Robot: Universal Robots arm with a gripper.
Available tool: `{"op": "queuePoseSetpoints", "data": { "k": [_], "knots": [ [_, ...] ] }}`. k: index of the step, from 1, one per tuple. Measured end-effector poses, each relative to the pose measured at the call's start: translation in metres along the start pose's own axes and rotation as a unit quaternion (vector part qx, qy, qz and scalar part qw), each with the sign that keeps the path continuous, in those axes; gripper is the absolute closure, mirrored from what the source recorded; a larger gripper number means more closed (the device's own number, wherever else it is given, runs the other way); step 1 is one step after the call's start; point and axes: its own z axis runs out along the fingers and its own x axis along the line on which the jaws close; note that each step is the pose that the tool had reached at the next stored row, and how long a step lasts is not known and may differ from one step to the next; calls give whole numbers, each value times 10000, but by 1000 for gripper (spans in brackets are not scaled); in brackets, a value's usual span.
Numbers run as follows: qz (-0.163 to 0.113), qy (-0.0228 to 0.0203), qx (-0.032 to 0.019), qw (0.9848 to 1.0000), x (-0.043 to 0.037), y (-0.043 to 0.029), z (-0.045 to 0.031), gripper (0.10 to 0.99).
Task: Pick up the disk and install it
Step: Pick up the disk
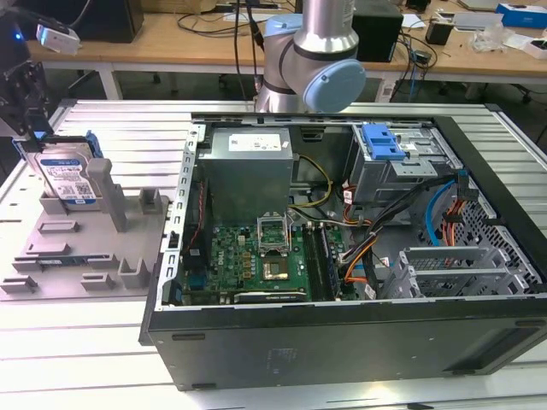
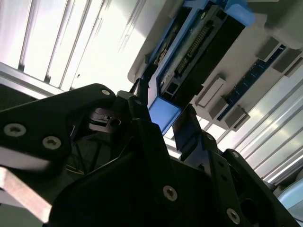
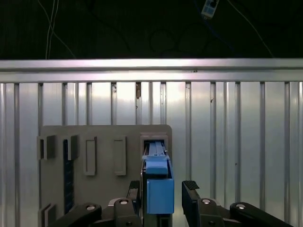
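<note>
The gripper (image 3: 163, 187), jaws wide, straddles the disk (image 1: 67, 176), which stands on edge in a grey holder (image 1: 85, 256) on the table (image 1: 85, 359), presumably upright for easy grasping, well apart from the open computer case (image 1: 342, 329).

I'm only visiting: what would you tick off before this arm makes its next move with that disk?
1. The gripper straddles the blue bracket of the disk: ok.
2. Both fingers pressing the disk: not ok, a gap shows beside one finger in the first wrist view.
3. The disk stands upright in the grey fixture: ok.
4. The drive cage has a free bay: cannot tell.
5. The cables are clear of the drive cage: cannot tell; they lie close beside it.
</note>
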Motion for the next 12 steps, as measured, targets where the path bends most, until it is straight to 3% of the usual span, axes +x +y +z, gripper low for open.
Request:
{"op": "queuePoseSetpoints", "data": {
  "k": [12],
  "knots": [
    [0,1,-1,10000,-3,13,100,604]
  ]
}}
